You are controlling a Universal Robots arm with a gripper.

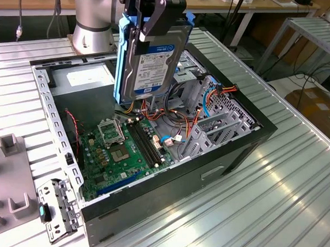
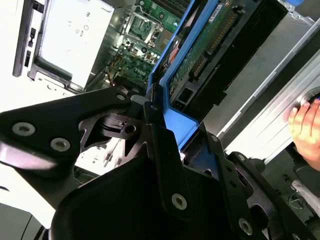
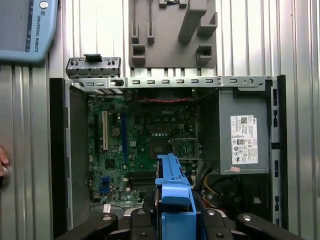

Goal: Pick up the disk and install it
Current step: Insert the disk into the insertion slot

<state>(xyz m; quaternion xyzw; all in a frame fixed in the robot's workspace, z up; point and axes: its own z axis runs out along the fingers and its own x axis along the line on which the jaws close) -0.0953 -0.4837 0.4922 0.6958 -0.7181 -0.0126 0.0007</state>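
Note:
The disk point(image 1: 152, 60) hangs upright on its edge above the open computer case point(image 1: 218, 158), label facing the exterior view. A blue plastic frame runs along its edges. My gripper point(image 1: 151, 21) is shut on the disk's upper end, with black fingers point(image 1: 161, 11) pressing on both faces. In the second wrist view the disk point(image 2: 210, 45) shows its green circuit board, gripped by my gripper point(image 2: 167, 135). In the first wrist view the disk's blue frame point(image 3: 172, 192) stands edge-on over the green motherboard point(image 3: 145, 145), between the parts of my gripper point(image 3: 172, 222).
Inside the case lie a motherboard point(image 1: 123, 149), a metal drive cage with coloured cables point(image 1: 217, 117) and a grey power supply box point(image 3: 242, 135). A grey fixture block point(image 3: 172, 35) and a small bracket point(image 1: 54, 209) lie beside the case. A person's hand point(image 2: 305, 122) rests on the slatted table.

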